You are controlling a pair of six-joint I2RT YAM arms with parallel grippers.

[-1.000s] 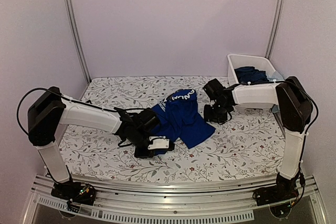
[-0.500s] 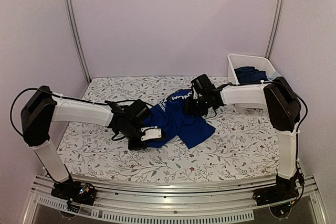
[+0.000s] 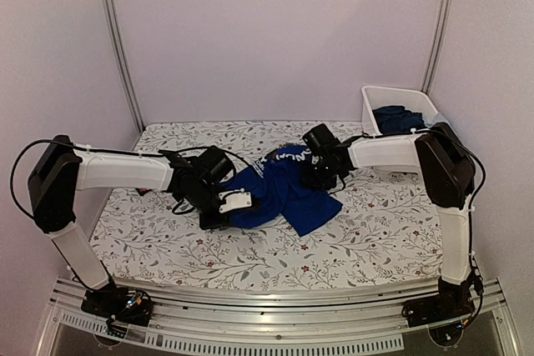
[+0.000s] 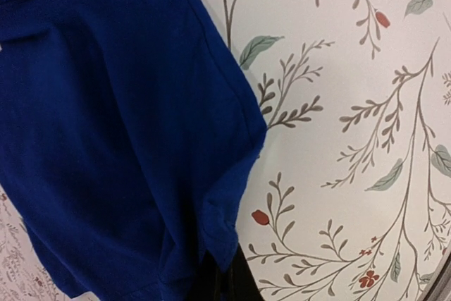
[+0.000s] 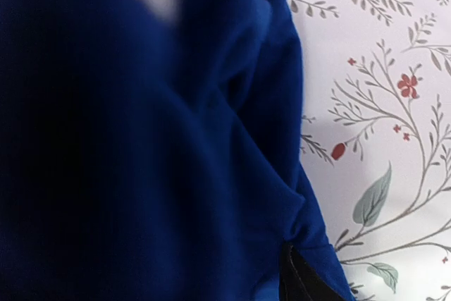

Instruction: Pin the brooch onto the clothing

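Royal-blue T-shirt [image 3: 288, 193] bunched mid-table between both grippers.
It lies crumpled on the floral tablecloth [image 3: 375, 223], probably gripped to be spread flat for pinning. The left gripper [image 3: 227, 214] is clamped on its near-left hem. The right gripper [image 3: 321, 177] sits at its far edge, grip unclear. The white bin [image 3: 380, 96] holds dark-blue clothes [image 3: 396, 117]. A brooch is just in view, mostly hidden under the left arm.

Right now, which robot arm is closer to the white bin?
Right. The right fingers sit at the blue T-shirt's right edge, left of and in front of the bin. The left fingers hold the shirt's other side, much farther away.
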